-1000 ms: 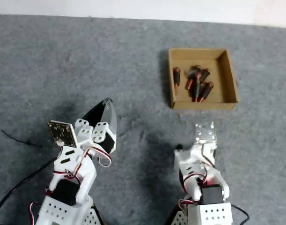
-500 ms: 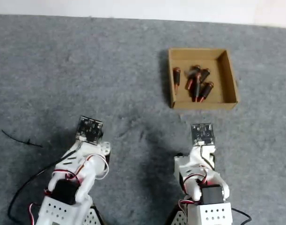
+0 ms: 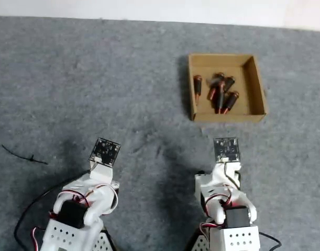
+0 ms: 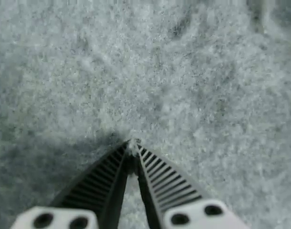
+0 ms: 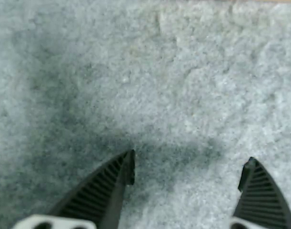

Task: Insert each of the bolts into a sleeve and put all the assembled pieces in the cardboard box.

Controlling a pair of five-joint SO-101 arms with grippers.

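Note:
The cardboard box (image 3: 255,83) sits at the back right of the grey mat. Inside it lie several dark sleeves with copper-coloured bolts (image 3: 221,93) in them. Both arms are folded back at the near edge, well short of the box. My left gripper (image 4: 132,146) points down at bare mat, its black ribbed fingers (image 4: 159,179) meeting at the tips with nothing between them. My right gripper (image 5: 190,171) hangs over bare mat with its fingers (image 5: 112,183) spread wide and nothing held. In the high view, the left arm (image 3: 86,201) is at the near left and the right arm (image 3: 225,198) at the near right.
A thin black tie or wire scrap (image 3: 23,156) lies on the mat at the left. The grey mat (image 3: 97,78) stretches open between the arms and the box. A pale strip of table (image 3: 149,9) runs along the far edge.
The left arm has drawn back and folded down toward its base; its gripper, seen from above a second ago, is tucked under the wrist. The right arm settled slightly and then kept still.

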